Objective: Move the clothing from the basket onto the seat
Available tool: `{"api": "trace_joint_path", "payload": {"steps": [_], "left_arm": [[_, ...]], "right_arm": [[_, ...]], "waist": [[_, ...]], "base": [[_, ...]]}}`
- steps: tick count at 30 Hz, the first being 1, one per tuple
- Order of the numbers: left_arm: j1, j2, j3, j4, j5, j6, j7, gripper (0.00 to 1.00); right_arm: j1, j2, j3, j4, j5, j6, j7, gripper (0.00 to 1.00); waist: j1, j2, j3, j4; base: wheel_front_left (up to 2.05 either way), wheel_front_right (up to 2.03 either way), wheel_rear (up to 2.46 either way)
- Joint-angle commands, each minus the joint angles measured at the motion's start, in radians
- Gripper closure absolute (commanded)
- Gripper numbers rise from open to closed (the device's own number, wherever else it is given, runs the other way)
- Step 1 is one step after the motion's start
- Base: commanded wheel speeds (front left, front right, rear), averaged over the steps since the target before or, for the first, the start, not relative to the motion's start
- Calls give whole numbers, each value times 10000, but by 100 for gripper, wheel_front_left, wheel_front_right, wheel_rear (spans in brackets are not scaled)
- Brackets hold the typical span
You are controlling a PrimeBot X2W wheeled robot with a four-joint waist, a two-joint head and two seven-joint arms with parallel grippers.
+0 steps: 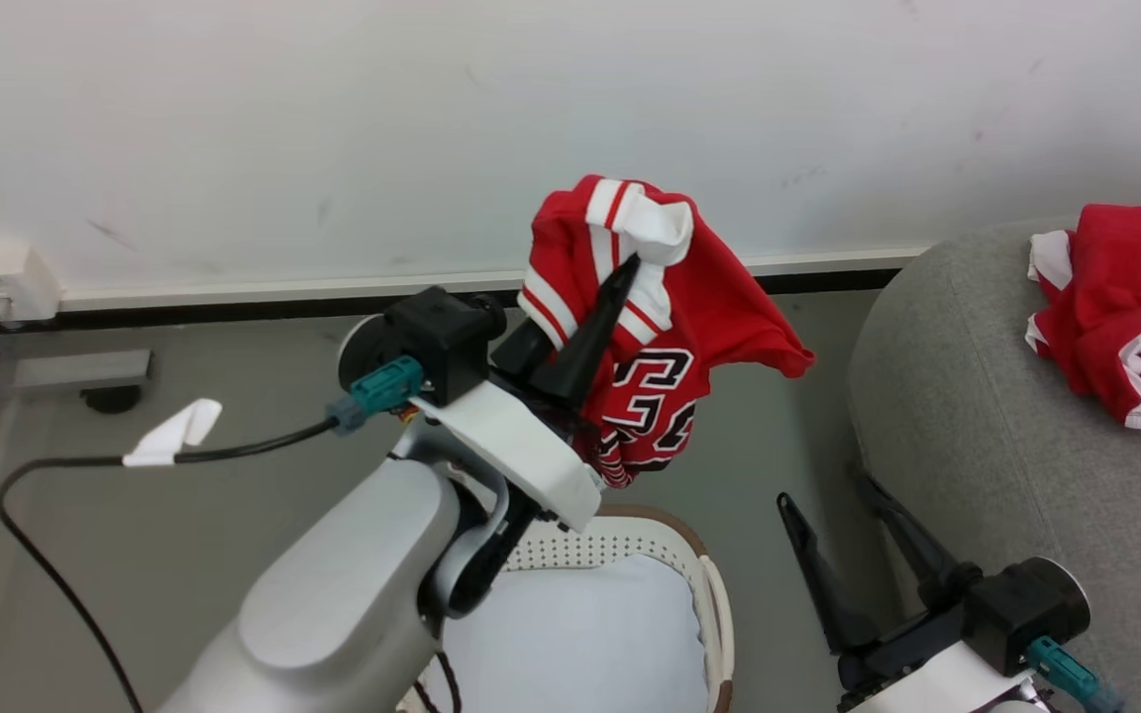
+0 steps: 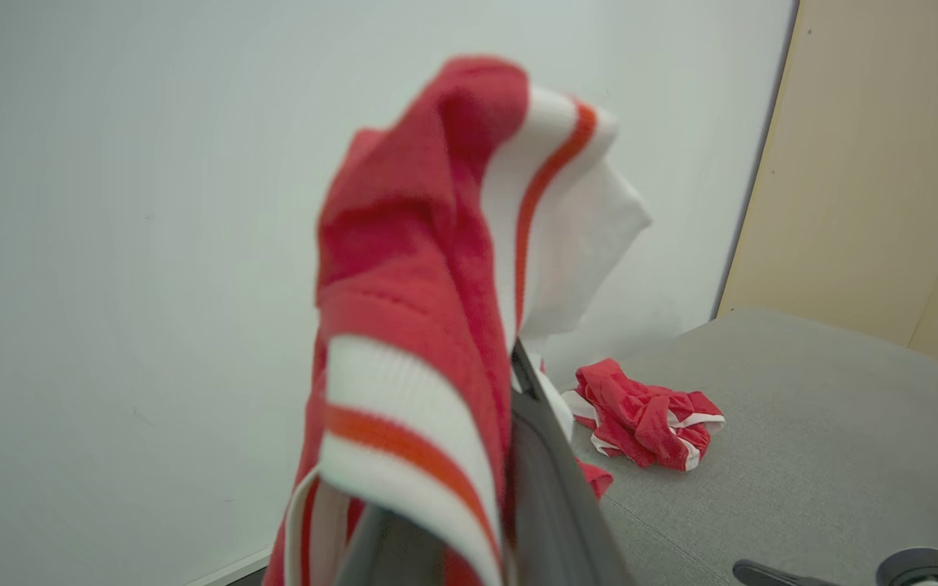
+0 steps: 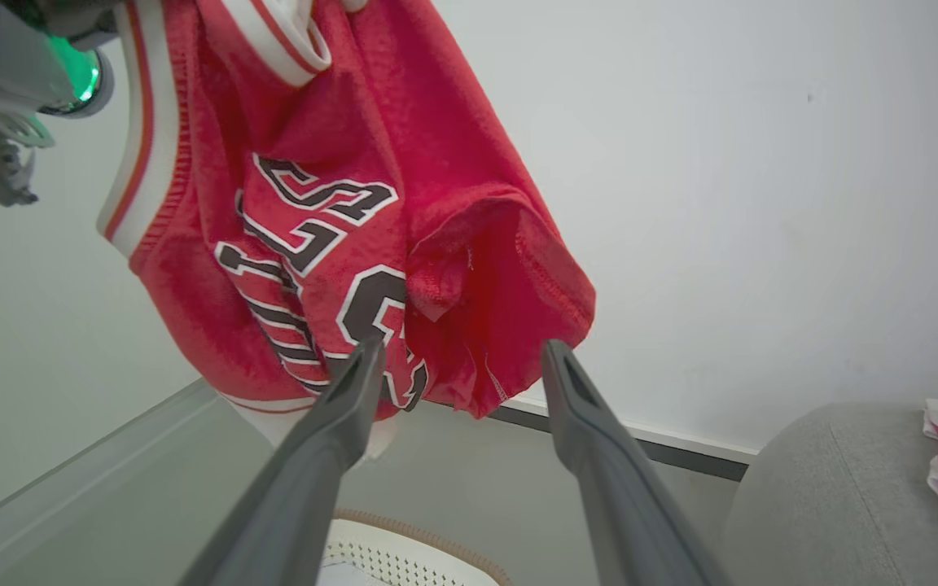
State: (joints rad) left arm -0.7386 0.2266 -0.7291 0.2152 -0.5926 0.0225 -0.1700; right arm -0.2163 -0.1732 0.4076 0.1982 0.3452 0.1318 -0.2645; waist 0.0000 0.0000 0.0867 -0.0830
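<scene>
Place: a bare, lab-like test room rather than a lived-in home.
Wall (image 1: 333, 119): plain white and scuffed, behind the seat (image 1: 986, 475).
Skirting (image 1: 283, 287): white strip over a dark band, left of the seat.
Floor (image 1: 184, 515): smooth grey, beside the seat.
Box (image 1: 1, 277): white wall fitting, far left of the seat.
Panel (image 2: 868, 163): beige, beyond the seat.

Creased black-and-white lettering stands on the red jersey (image 1: 719, 317).
</scene>
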Motion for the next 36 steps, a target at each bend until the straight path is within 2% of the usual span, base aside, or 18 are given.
{"api": "trace_joint_path", "payload": {"steps": [1,10,21,22,23,24,25,36], "left_arm": [[142,-74,-75,-106,-128,-37,-38,100],[541,-757,-892,-353,-214,-216,166,100],[1183,-1203,-1930,-608,-372,-602,441,100],[1243,-1231,-2023,-643,-393,-627,472,100],[1279,-1262,-2083,-688,-403,-626,502,100],[1301,-1281,-2133,-733,-407,-613,515,100],[1325,-1285,-2179,-770,-419,-619,523,100],[1450,-985,-1912,-698,-623,-381,458,100]], "right_arm": [[-130,-6,117,110,-60,-22,5,0],[-780,7,1290,1494,160,-22,5,0],[-1229,63,1255,2496,408,-22,7,0],[-1263,63,1226,2542,421,-22,5,20],[-1295,52,1212,2588,453,-22,7,52],[-1319,39,1214,2633,502,-22,7,78],[-1324,19,1206,2689,532,-22,7,99],[-1237,28,1287,2449,892,-23,7,100]], "waist": [[0,0,-55,184],[0,0,-506,1128],[0,0,-819,2274],[0,0,-828,2349],[0,0,-835,2426],[0,0,-842,2493],[0,0,-854,2555],[0,0,-936,2724]], "base": [[0,0,0],[0,0,0],[0,0,0],[0,0,0],[0,0,0],[0,0,0],[0,0,0],[0,0,0]]}}
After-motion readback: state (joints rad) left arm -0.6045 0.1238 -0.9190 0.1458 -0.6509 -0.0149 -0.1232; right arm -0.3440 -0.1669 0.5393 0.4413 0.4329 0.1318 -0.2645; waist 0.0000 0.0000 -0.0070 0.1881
